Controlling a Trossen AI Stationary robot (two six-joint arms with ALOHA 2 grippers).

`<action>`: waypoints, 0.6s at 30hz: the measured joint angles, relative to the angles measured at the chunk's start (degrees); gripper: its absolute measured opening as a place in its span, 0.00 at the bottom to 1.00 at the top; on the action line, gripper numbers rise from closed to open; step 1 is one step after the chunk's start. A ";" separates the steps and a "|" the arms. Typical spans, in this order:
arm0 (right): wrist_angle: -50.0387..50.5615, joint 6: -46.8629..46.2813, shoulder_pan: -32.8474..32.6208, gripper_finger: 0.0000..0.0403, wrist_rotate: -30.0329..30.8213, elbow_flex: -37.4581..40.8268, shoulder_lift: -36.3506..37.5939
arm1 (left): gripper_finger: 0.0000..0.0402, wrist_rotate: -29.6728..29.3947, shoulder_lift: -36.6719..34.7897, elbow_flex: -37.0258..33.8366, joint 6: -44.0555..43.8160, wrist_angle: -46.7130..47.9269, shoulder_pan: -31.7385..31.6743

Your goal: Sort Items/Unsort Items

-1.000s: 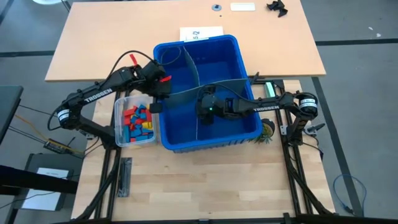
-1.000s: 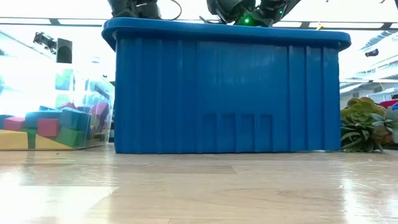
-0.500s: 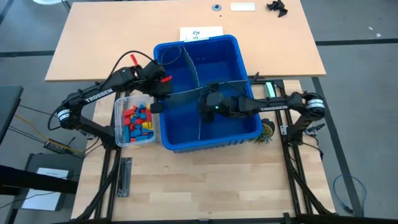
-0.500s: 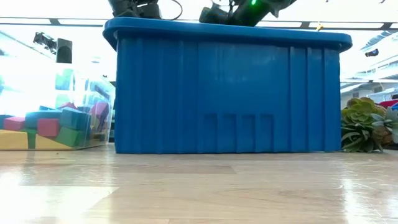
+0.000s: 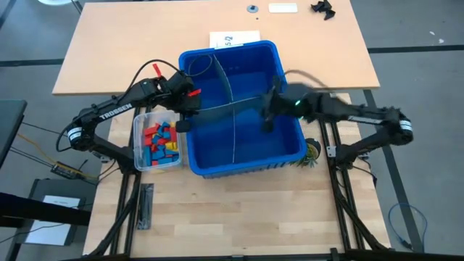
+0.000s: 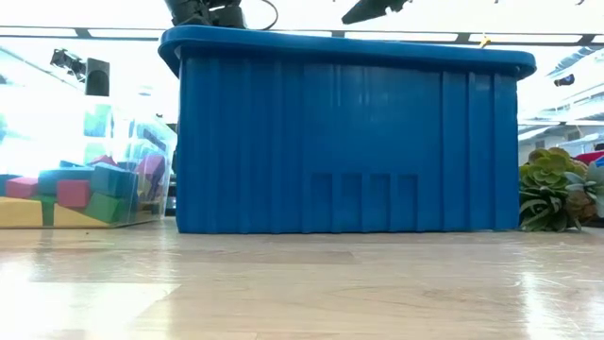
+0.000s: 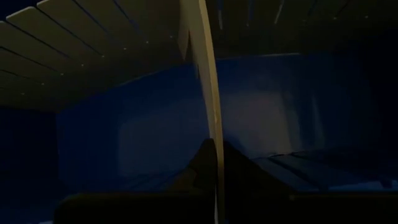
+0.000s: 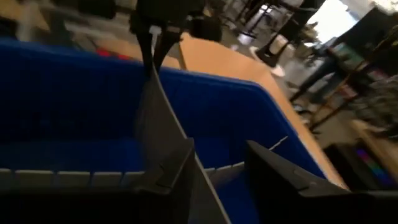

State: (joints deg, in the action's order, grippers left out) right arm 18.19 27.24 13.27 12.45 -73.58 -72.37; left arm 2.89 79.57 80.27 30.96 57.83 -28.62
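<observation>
- High view: even, bright overhead light, soft shadows; the right arm (image 5: 341, 112) is smeared by motion blur.
- Low view: backlit by bright windows; pale glare on the table (image 6: 302, 283) near its front edge, which is out of focus.
- Left wrist view: very dim inside the bin (image 7: 298, 106).
- Right wrist view: blurred throughout.

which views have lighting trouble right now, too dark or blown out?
Left wrist view: very dark inside the blue bin, and only the divider sheet catches light along its edge. Low view: bright background behind the bin, with sheen on the tabletop. Right wrist view: a blown-out patch in the room beyond. High view: evenly lit.
</observation>
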 joint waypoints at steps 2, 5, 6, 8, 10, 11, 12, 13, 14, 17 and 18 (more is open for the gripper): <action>1.33 -1.29 4.14 0.33 -6.06 0.01 1.23 | 0.04 -0.04 0.00 -0.02 0.00 -0.18 0.00; 2.95 -2.73 10.18 0.32 -11.98 0.09 1.41 | 0.04 -0.04 0.00 -0.02 -0.02 -0.23 0.00; 3.60 -3.07 11.97 0.32 -12.91 0.09 1.34 | 0.04 -0.04 0.00 -0.02 -0.02 -0.25 0.00; 5.38 -3.20 14.36 0.31 -14.42 0.09 1.11 | 0.04 -0.04 0.00 -0.02 -0.02 -0.27 -0.02; 8.30 -2.66 15.74 0.30 -15.58 0.17 1.14 | 0.04 -0.04 0.00 -0.02 -0.02 -0.27 -0.04; 9.80 -1.78 16.11 0.29 -16.50 0.19 1.27 | 0.04 -0.04 0.00 -0.02 -0.01 -0.30 -0.04; 11.27 -0.72 16.32 0.29 -17.38 0.20 1.46 | 0.04 -0.06 0.00 -0.02 -0.02 -0.30 -0.04; 12.68 0.06 16.40 0.29 -18.29 0.20 1.58 | 0.04 -0.05 0.00 -0.02 -0.02 -0.32 -0.04; 13.78 0.33 16.51 0.28 -19.24 0.20 1.64 | 0.04 -0.05 0.00 -0.02 -0.02 -0.36 -0.04; 16.10 0.45 17.27 0.28 -20.18 0.20 1.39 | 0.04 -0.06 0.00 -0.02 -0.02 -0.46 -0.04; 16.46 0.46 17.45 0.28 -20.11 0.20 1.34 | 0.04 -0.06 0.00 -0.02 0.00 -0.48 -0.04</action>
State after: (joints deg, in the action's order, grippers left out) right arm 34.65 27.70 30.72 -7.66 -73.38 -71.02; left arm 2.83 79.57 80.25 30.96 57.35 -28.67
